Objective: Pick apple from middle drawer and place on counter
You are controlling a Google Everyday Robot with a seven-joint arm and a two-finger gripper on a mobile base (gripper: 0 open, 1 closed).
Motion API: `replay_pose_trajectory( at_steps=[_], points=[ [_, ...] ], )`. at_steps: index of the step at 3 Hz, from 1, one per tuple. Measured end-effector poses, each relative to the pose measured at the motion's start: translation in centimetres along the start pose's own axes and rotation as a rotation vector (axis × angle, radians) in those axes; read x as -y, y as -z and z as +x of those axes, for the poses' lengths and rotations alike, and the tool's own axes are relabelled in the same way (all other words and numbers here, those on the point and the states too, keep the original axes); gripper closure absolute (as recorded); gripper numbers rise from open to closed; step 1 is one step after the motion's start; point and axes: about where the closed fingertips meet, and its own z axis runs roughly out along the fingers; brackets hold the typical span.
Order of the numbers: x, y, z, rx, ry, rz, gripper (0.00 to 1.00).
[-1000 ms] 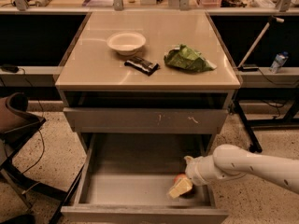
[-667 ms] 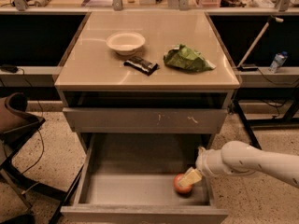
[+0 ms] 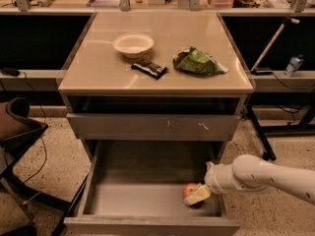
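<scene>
1. Since a second ago the pincer [image 3: 198, 194] has drawn back slightly to the right, uncovering the small round red-orange apple [image 3: 189, 189].
2. That apple lies front-right in the wide grey metal open drawer [image 3: 133, 198], just left of the pincer and touching it.
3. The pincer is wide open.
4. The glossy beige tabletop [image 3: 98, 69] is above, further back.

Our robot's arm [image 3: 275, 175]: glossy white and rounded.
We see a smooth white tube swelling into a bulbous joint, then a short ribbed white collar; the pale yellow gripper [image 3: 198, 195] sits at its end, low in the open drawer [image 3: 138, 200].
</scene>
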Motion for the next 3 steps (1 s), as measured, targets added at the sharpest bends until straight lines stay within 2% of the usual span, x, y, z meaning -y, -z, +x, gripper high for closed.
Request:
replay_pose_trajectory(
  at_steps=[1,2,3],
  points=[
    [-4.7,-1.2,1.3,0.044,-0.016,-0.112,0.0],
    [-4.2,-1.7,1.0,0.044,-0.021,-0.114,0.0],
    [-2.0,-3.3,0.6,0.051,-0.055,-0.091,0.0]
  ],
)
